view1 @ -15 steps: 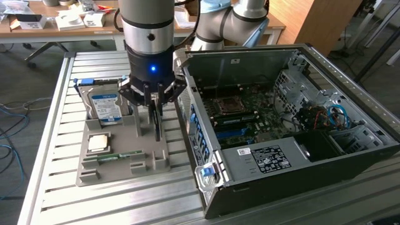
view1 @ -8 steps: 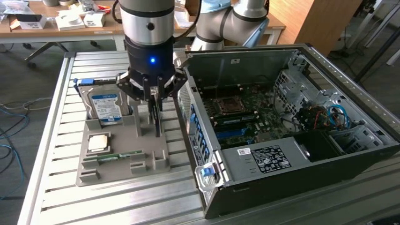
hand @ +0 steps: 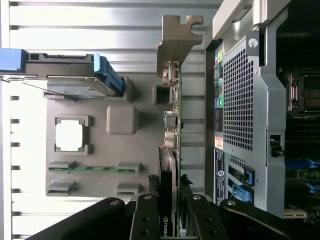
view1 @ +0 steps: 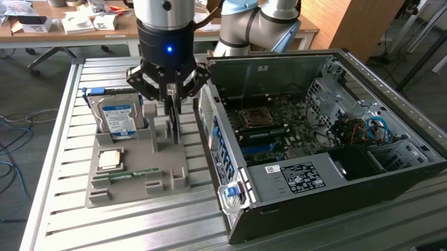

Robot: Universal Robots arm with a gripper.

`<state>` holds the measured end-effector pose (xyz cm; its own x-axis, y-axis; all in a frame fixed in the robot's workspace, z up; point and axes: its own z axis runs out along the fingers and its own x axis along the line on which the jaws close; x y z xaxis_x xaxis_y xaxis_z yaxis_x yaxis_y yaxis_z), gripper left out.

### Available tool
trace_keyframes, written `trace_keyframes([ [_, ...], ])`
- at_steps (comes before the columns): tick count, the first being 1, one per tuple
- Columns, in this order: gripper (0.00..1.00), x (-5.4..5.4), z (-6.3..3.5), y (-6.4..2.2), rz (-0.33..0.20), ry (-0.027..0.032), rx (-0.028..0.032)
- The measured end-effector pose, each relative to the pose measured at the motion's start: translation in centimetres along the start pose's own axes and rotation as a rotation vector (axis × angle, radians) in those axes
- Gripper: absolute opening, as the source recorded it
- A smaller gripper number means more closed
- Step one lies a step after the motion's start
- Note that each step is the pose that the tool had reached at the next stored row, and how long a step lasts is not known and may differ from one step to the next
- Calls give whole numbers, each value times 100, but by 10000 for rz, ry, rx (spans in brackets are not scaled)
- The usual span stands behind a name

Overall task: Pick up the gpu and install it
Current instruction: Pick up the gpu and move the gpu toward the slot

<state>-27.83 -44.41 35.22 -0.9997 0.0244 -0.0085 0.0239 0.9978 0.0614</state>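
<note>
Thin green circuit-board gpu (view1: 175, 128) (hand: 172, 125) with a silver metal end bracket, held on edge above a grey moulded parts tray (view1: 133, 151) (hand: 145, 145). Its long axis lies along the tray and parallel to the perforated rear wall of the black-and-silver open computer case (view1: 231, 151) (hand: 240, 100). The black multi-link gripper (view1: 173, 104) (hand: 170, 215) comes down from the exterior view's 12 o'clock, its jaws drawn narrow against the card's two faces. The wrist view gives the card edge-on from above: bracket at the hard-drive end of the tray, green edge with small connectors, and a black bulk between the fingers (hand: 147, 220). The exterior view shows the card as a dark upright sliver and adds the case interior at the card's 3 o'clock. Blue-labelled silver hard drive (view1: 117, 117) (hand: 65, 82) at 10 o'clock, square silver processor chip (view1: 110, 158) (hand: 69, 136) at 8 o'clock, narrow green memory stick (view1: 125, 174) (hand: 92, 169) at 7 o'clock. All but the gpu rest on a slatted aluminium table (view1: 140, 225) (hand: 100, 25).
</note>
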Motion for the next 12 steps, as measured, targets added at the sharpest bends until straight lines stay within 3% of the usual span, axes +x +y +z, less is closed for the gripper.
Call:
trace_keyframes([
  [12,26,-3,-389,24,-1,0,0],
])
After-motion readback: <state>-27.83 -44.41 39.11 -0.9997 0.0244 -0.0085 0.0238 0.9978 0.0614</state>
